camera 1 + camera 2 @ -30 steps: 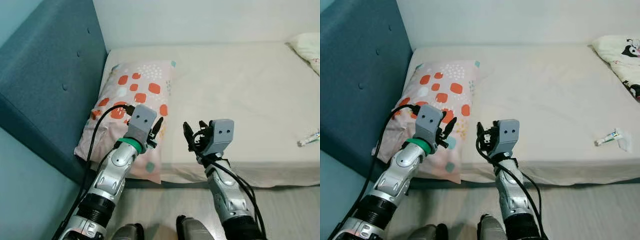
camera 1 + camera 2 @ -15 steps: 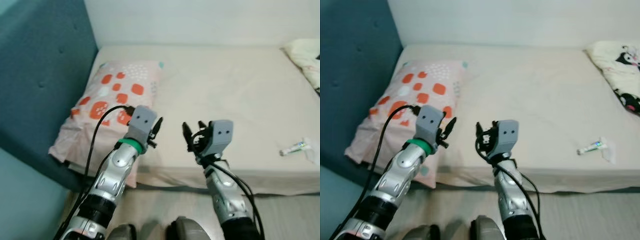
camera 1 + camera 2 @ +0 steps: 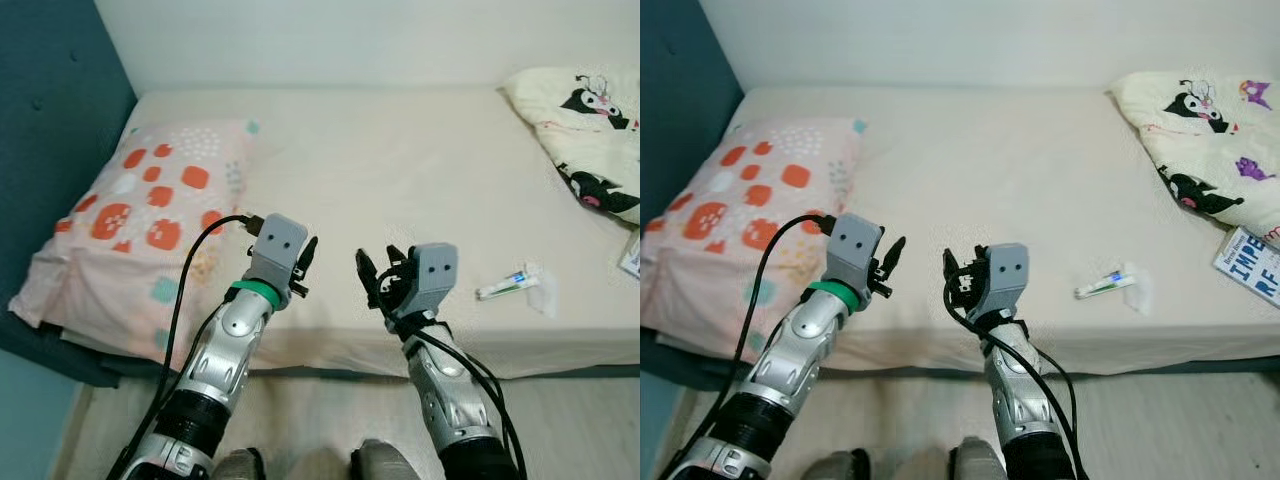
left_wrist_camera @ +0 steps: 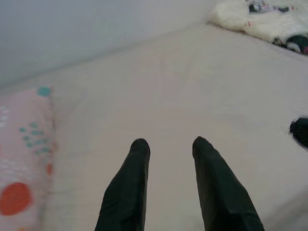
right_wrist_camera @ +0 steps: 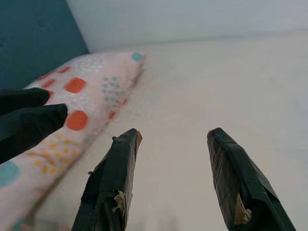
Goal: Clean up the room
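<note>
A small tube [image 3: 505,286] with a scrap of white wrapper [image 3: 541,297] lies on the cream bed sheet [image 3: 400,160], near the front edge to my right. My left gripper [image 3: 306,264] hovers above the bed's front edge, open, nothing between its fingers [image 4: 137,166]. My right gripper [image 3: 378,270] hangs beside it, also open and empty, with its fingers [image 5: 115,168] spread wide; it is well left of the tube. A pink pillow [image 3: 130,220] with orange spots lies at the left end of the bed.
A cartoon-print blanket [image 3: 585,125] is bunched at the bed's far right. A book [image 3: 1252,262] lies at the right edge. The teal headboard [image 3: 50,90] rises on the left, a white wall behind. Pale wood floor [image 3: 330,410] runs along the bed's front.
The camera has swung to the right: the pillow and headboard slid left in view, and the blanket, tube and book came further in. Both arms keep the same pose.
</note>
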### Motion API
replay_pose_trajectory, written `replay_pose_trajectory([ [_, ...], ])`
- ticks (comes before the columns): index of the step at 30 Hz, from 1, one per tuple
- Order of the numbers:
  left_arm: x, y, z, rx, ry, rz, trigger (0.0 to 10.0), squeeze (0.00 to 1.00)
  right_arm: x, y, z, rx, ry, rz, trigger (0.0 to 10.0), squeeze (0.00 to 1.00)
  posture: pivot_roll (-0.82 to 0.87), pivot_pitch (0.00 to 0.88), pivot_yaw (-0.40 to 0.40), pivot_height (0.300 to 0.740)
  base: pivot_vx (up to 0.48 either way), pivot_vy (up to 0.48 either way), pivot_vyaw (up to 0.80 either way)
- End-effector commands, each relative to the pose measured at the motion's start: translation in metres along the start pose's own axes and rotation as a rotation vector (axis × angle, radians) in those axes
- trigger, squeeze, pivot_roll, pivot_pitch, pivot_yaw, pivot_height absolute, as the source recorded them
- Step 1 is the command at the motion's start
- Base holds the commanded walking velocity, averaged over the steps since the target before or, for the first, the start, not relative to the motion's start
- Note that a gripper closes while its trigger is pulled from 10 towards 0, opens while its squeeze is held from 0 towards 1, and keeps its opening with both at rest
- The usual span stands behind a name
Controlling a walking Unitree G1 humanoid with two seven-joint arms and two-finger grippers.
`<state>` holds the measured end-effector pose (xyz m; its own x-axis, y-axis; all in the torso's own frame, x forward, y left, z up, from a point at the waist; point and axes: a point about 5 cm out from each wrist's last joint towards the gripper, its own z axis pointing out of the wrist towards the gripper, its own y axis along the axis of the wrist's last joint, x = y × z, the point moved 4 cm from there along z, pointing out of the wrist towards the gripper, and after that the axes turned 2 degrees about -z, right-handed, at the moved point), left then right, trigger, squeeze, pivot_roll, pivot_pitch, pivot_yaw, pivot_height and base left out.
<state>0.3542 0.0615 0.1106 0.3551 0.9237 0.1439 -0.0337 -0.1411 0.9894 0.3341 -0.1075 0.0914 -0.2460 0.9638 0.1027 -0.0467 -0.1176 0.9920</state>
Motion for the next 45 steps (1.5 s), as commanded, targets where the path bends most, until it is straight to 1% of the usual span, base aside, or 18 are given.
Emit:
replay_pose_trajectory([
  [1,-0.0028,-0.0022,-0.0005,0.003,-0.012,0.008,10.0,0.0,-0.0025,-0.0028,-0.0012,0.011,-0.008,0.0,10.0,0.0,-0.1,0.034,0.061,0.74,0.0,-0.386,0.0],
  [36,-0.0014,-0.0024,0.0016,0.003,-0.018,0.02,10.0,0.0,-0.0004,-0.0062,-0.0012,0.015,-0.015,0.005,10.0,0.0,-0.1,0.036,0.083,0.74,0.0,-0.365,0.0],
  [40,-0.002,-0.0049,0.0028,0.027,-0.018,-0.01,10.0,0.0,0.0,-0.0069,-0.0014,0.016,-0.016,0.007,10.0,0.0,-0.1,0.039,0.084,0.74,0.0,0.0,0.0],
  [43,-0.0024,-0.0054,0.003,0.031,-0.018,-0.01,10.0,0.0,-0.0001,-0.0071,-0.0014,0.016,-0.016,0.007,10.0,0.0,-0.1,0.039,0.084,0.74,0.0,0.0,0.0],
  [45,-0.0023,-0.0057,0.003,0.034,-0.016,-0.012,10.0,0.0,0.0,-0.0071,-0.0014,0.016,-0.017,0.007,10.0,0.0,-0.1,0.041,0.084,0.74,0.0,0.416,0.0],
])
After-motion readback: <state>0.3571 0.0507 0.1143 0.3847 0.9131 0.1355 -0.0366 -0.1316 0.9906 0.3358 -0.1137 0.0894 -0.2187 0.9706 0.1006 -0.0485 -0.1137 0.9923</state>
